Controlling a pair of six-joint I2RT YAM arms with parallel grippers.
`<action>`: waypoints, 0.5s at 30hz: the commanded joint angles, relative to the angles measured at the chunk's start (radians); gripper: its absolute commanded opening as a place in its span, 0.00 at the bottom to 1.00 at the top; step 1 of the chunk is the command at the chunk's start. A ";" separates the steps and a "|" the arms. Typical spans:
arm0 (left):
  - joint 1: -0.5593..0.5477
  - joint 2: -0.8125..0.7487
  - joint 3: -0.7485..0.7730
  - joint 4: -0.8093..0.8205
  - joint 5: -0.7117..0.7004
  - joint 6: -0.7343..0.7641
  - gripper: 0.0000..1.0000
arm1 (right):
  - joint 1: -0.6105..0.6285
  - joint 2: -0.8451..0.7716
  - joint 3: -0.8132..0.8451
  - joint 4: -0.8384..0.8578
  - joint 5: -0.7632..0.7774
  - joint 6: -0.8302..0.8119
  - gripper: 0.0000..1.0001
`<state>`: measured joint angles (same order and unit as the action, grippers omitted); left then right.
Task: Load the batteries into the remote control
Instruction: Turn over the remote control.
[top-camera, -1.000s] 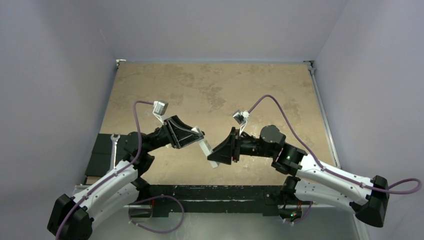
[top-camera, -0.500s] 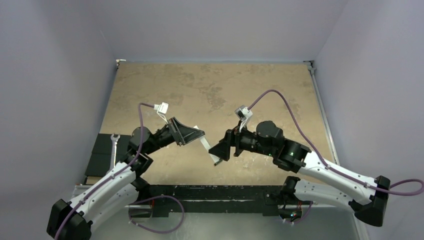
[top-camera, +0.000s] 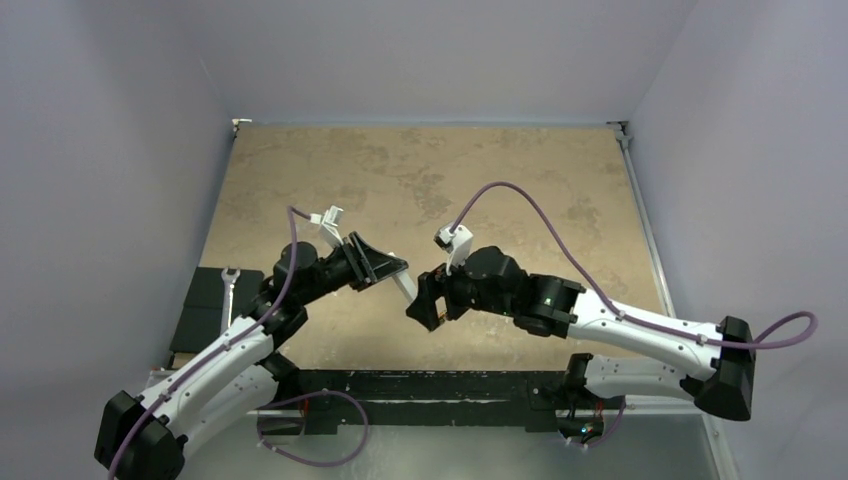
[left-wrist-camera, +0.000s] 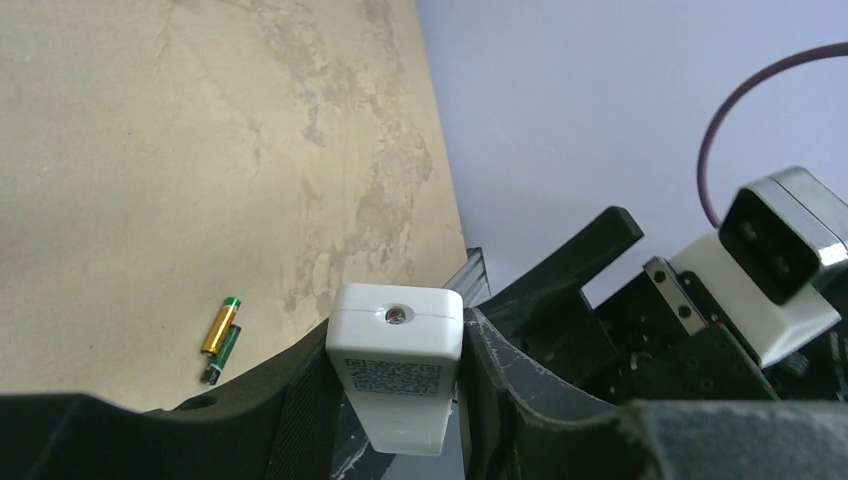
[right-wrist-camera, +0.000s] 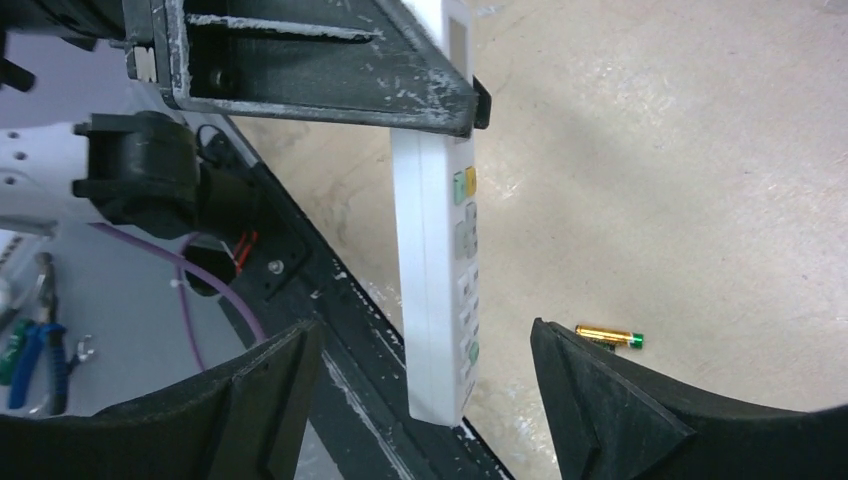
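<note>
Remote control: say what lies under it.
Under the remote control is tan table. The two batteries lie off to one side, not beneath. The patch straight below is covered by the remote.

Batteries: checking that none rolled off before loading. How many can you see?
2. A gold battery and a darker green battery lie side by side on the table. Others may be hidden from these views.
</note>
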<state>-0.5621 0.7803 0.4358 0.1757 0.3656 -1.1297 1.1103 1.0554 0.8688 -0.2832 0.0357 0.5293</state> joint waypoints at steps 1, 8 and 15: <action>0.005 0.014 0.058 -0.065 -0.045 0.019 0.00 | 0.051 0.048 0.076 -0.023 0.118 -0.038 0.84; 0.005 0.021 0.069 -0.087 -0.052 0.010 0.00 | 0.105 0.122 0.119 -0.075 0.226 -0.040 0.72; 0.006 0.022 0.064 -0.096 -0.055 -0.002 0.00 | 0.128 0.174 0.145 -0.103 0.272 -0.039 0.64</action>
<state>-0.5621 0.8036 0.4603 0.0628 0.3183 -1.1324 1.2270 1.2152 0.9585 -0.3634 0.2455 0.5030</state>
